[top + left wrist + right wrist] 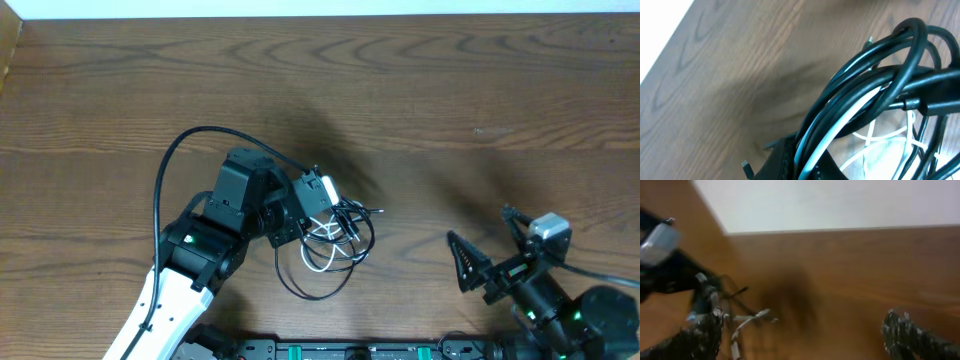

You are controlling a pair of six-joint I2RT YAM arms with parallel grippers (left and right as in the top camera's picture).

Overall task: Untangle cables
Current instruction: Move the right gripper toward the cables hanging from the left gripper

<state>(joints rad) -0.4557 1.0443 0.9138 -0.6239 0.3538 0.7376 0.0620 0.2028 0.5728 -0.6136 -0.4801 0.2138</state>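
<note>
The wooden table (450, 80) fills my overhead view, and the left arm (200, 250) reaches across it from the near left edge toward the middle. The right arm (590, 320) sits low at the near right. The right gripper (488, 245) is spread wide with nothing between its fingers, well apart from the work. The left gripper (298, 222) is buried in the tangle (335, 235), which touches it on its right side, about mid-table. On the left wrist view the loops crowd the lens, and that gripper is pinching part of the tangle. The black cable (312, 296) throws one loose loop toward the near edge, and the white cable (322, 262) is bunched inside it, smaller and tighter. I judge the left arm far nearer. The free right one would have to travel leftward to take the tangle's right side, where small plug ends (375, 211) poke out.
</note>
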